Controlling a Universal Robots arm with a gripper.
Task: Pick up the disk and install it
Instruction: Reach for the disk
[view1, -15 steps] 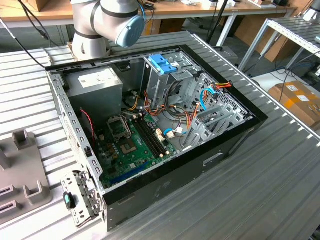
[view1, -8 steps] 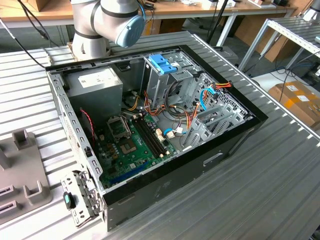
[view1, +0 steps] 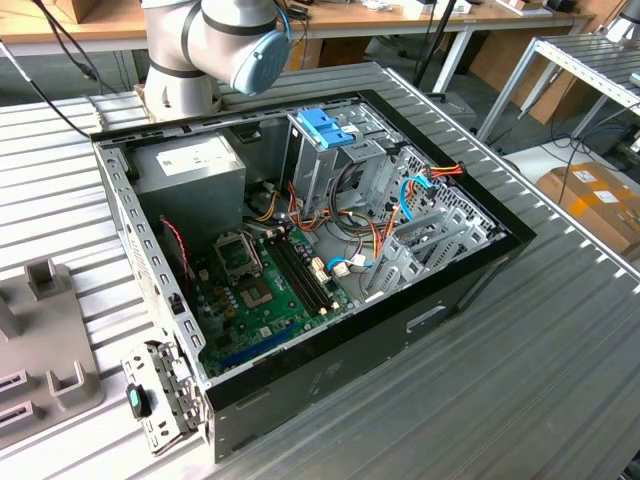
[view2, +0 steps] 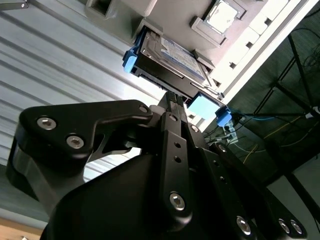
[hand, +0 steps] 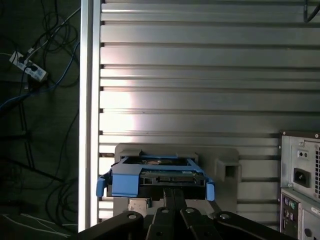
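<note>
The disk (hand: 159, 176) is a flat metal drive in a light-blue carrier, standing upright in a grey holder (hand: 227, 170) on the slatted metal table. In both wrist views my black gripper (hand: 172, 194) is right at the middle of the disk's near edge. Its two fingers (view2: 173, 102) stand together, shut, with their tips against that edge. They pinch no part of the carrier. From the second wrist view the disk (view2: 175, 55) shows its labelled face and a blue carrier tab (view2: 202, 106).
An open computer case (view1: 330, 330) lies on the table, with a green motherboard (view1: 265, 290), a grey power-supply box (view1: 190, 165) and an upright metal cage topped by a blue bracket (view1: 325, 127). The arm's base (view1: 200, 45) stands behind it. Grey fixtures (view1: 45, 330) sit at the exterior view's left.
</note>
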